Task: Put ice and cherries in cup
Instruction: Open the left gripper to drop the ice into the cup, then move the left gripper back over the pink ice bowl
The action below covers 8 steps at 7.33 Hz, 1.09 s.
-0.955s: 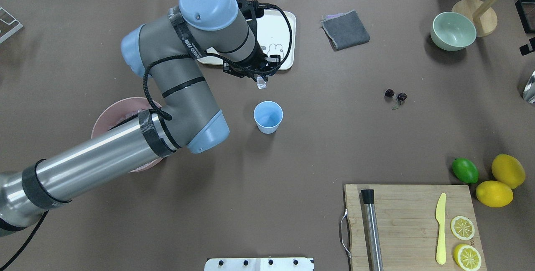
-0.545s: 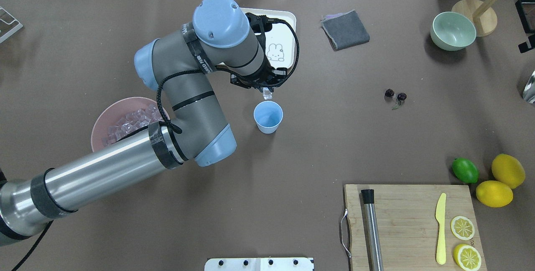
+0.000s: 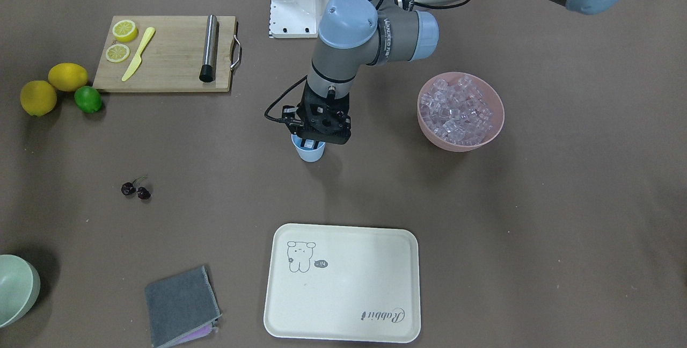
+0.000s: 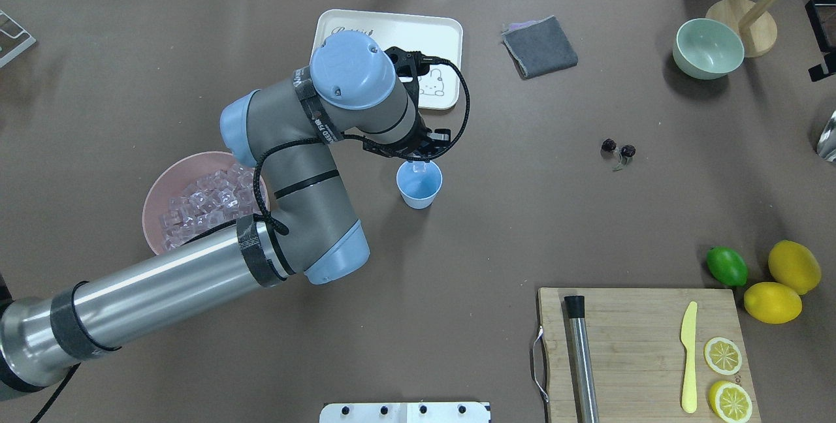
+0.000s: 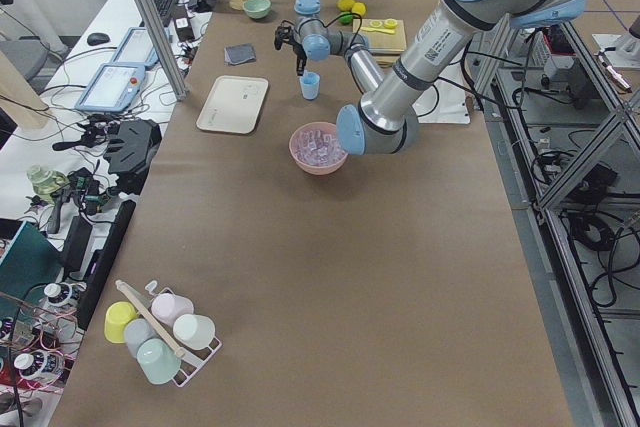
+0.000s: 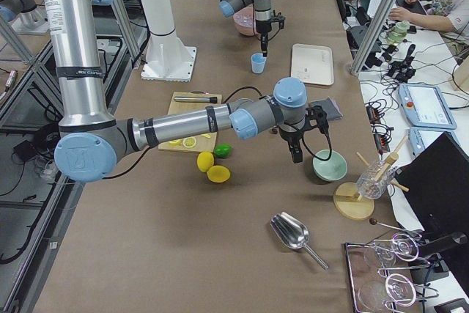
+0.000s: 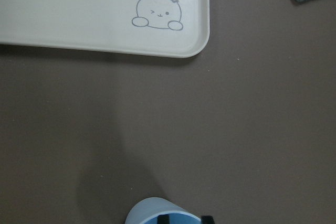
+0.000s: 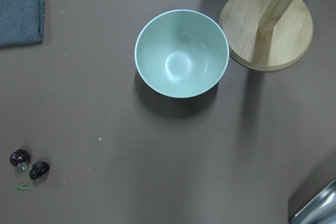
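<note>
An ice cube (image 4: 413,166) is held pinched in the closed left end effector (image 4: 418,162), with the cup (image 4: 420,189) directly beneath, so that release would land it inside.

The overhead camera looks forward and down on the table (image 4: 496,227). The front-facing one opposes it, steeply down, and both share the cup (image 4: 418,183) and rabbit tray (image 4: 437,34). Side cameras look along from either end. The left wrist camera hangs close, cup rim beneath its jaws. The right wrist camera looks straight down on the pale green bowl (image 8: 181,53).
</note>
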{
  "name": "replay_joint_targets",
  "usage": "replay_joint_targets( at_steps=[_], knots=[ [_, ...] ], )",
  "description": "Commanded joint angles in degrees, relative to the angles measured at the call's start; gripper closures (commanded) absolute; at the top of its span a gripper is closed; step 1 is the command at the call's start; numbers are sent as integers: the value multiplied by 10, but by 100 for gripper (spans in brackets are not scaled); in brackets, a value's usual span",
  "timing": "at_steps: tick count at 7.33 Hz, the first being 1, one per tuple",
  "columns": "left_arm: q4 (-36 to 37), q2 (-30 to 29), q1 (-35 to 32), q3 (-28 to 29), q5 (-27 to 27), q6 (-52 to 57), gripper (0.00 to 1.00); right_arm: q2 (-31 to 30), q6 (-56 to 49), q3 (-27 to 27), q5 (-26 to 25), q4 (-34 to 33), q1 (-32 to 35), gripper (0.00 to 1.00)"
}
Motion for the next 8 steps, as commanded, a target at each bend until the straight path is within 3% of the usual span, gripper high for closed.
replay_joint_targets(
  at_steps=[1,3,4,8],
  knots=[
    [-7,10,1,-16,0,1,7,-5,0,2,0,1,1,1],
    [5,28,-37,-89,-6,0,6,-5,0,2,0,0,1,1],
    [10,86,-53,-142,-39,1,6,-4,-1,1,0,1,1,1],
    [2,289,-78,-268,-44,8,6,-6,-1,3,1,1,0,1]
  ],
)
